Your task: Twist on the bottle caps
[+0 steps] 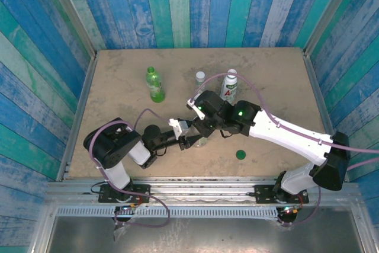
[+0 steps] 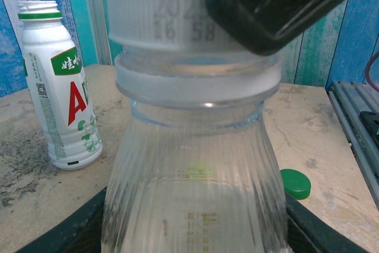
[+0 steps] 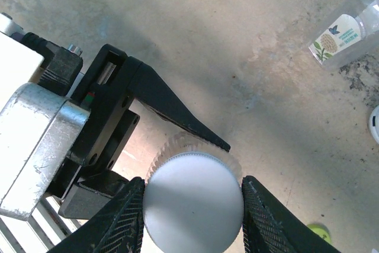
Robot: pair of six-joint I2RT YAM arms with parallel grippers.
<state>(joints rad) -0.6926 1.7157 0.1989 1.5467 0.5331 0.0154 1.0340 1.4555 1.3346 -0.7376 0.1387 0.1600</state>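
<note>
Robot-manipulation test cell of a laboratory kind. A worn tan tabletop (image 1: 118, 75) was enclosed on three sides by upright panels patterned as blue, teal and white painted planks (image 1: 195, 4), framed by grey metal corner posts (image 1: 70, 10). Two black-and-white robot arms, the left (image 1: 112, 143) and the right (image 1: 290, 134), stood bolted beside a ribbed aluminium rail (image 1: 207, 211) at the near edge, with purple cables (image 1: 358, 150) running along them.

Table (image 1: 278, 81) open right; white bottle (image 1: 230, 87) close behind

Top camera looks down; 2 wrist cameras closely share white cap (image 3: 194, 198)
</note>
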